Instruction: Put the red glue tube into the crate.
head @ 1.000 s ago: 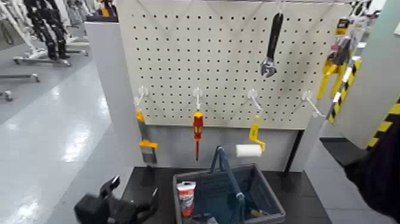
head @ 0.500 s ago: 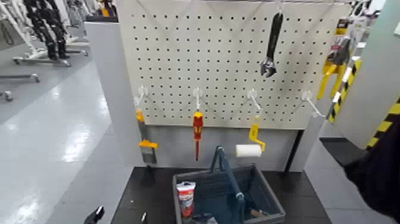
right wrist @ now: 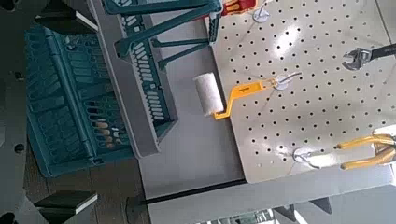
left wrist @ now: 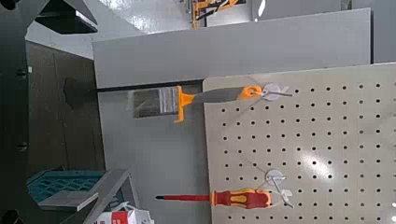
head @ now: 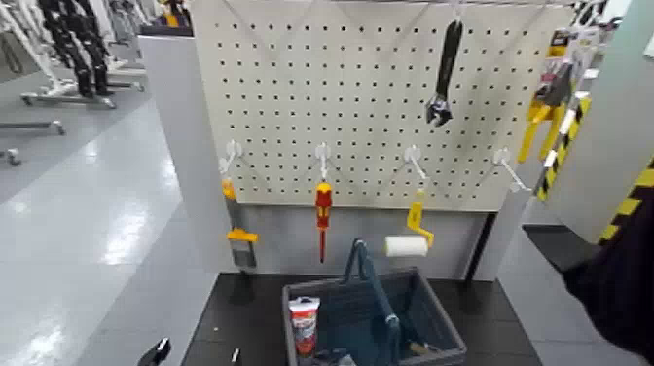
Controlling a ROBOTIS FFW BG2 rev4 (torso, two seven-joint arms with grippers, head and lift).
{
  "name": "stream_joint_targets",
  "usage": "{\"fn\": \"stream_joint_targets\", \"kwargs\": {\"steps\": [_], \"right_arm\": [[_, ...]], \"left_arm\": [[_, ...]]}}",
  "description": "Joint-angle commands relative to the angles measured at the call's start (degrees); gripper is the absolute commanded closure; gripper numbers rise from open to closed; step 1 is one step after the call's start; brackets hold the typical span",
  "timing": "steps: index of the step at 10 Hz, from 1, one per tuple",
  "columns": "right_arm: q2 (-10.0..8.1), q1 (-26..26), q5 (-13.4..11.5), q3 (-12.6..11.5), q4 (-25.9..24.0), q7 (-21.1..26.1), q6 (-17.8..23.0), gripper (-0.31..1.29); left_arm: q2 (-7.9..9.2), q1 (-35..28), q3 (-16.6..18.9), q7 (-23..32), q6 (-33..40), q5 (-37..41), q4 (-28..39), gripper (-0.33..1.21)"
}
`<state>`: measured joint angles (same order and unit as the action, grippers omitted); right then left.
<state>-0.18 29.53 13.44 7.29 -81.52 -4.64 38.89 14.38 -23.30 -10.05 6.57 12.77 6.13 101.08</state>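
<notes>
The red glue tube stands upright inside the crate, leaning on its left wall; its top also shows in the left wrist view. The grey-blue crate sits on the dark table under the pegboard, and it also shows in the right wrist view. My left gripper is open and empty, left of the crate, with only its fingertips showing at the bottom edge of the head view. My right gripper is open and empty, facing the crate from a distance.
The pegboard holds a red-and-yellow screwdriver, a paint roller, a wrench, an orange-handled brush and yellow clamps. Small items lie on the crate's floor. A yellow-and-black striped post stands at the right.
My left gripper has dropped from beside the crate to the bottom edge of the head view. The glue tube and the crate have not moved.
</notes>
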Motion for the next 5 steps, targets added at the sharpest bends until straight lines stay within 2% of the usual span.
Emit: {"fn": "stream_joint_targets", "kwargs": {"steps": [1,3,5], "right_arm": [[6.33,-0.2,0.2,0.0,-0.1,-0.7,-0.8,0.13],[6.33,-0.2,0.2,0.0,-0.2,-0.7,-1.2,0.14],[6.33,0.0,1.3,0.2,-0.3,-1.1,-2.2,0.14]], "left_arm": [[0.12,0.2,-0.2,-0.2,-0.2,-0.1,0.0,-0.05],[0.39,0.5,-0.4,-0.5,-0.3,-0.3,0.0,-0.05],[1.00,0.7,-0.9,-0.4,-0.5,-0.3,0.0,-0.04]]}}
